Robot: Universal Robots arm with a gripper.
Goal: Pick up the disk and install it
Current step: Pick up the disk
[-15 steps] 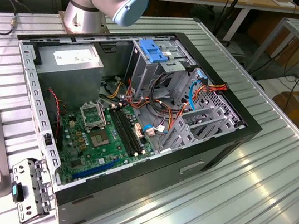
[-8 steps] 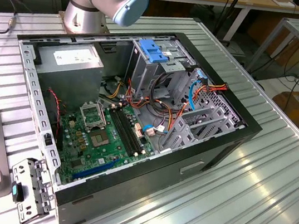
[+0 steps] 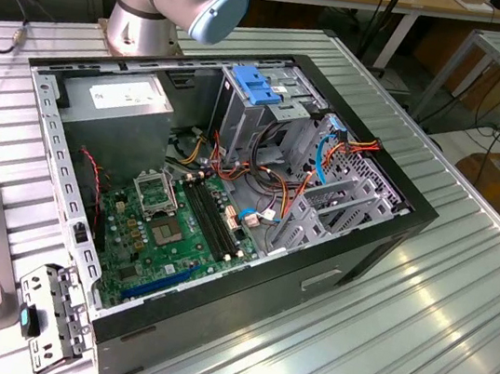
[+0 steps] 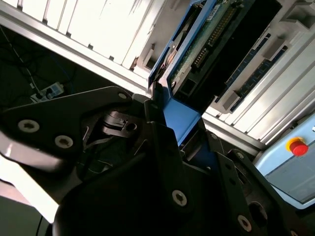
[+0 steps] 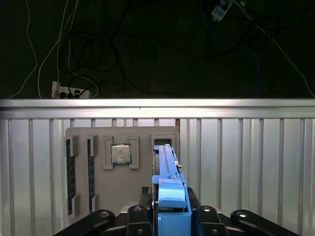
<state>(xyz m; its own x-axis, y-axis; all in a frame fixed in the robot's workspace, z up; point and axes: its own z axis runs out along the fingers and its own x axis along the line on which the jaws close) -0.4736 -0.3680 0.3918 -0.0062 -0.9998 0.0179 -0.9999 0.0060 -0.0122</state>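
the gripper (image 5: 171,216) is pinching the disk (image 5: 166,164) by its blue carrier, jaws narrowed onto it, so it's standing on edge over the grey tray (image 5: 123,191). guessing that grip is keeping the flat sides free for the open case (image 3: 241,310).

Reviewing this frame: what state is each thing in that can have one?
tool, shut on the disk.
disk, gripped edge-on over the grey tray.
computer case, lying on its side, side panel off.
processor, seated in a tray pocket.
memory sticks, lying in tray slots.
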